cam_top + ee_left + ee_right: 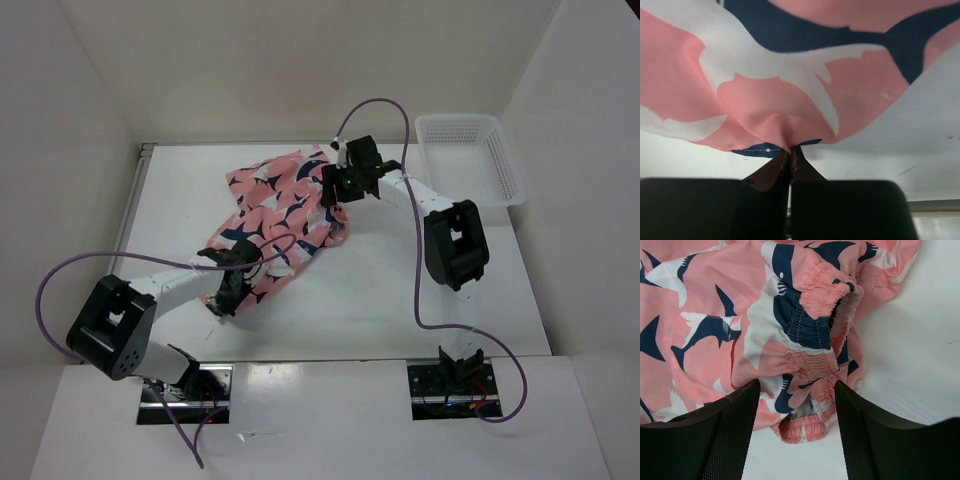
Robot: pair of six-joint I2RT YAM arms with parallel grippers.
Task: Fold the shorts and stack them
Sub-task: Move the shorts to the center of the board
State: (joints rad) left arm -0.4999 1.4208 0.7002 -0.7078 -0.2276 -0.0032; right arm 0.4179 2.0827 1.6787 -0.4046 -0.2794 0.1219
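Salmon-pink soft fabric shorts [268, 210], navy-and-white shark print, lie crumpled mid-table on the white tabletop [340, 300]. At the heap's 7 o'clock edge the left gripper [226, 292] has its jaws pinched tight on a fold of fabric. At 3 o'clock the right gripper [336, 198] stands spread, fingers [730, 435] either side of the gathered elastic waistband [810, 325], not clamping. White plastic mesh basket [470, 155] at 2 o'clock, well apart.
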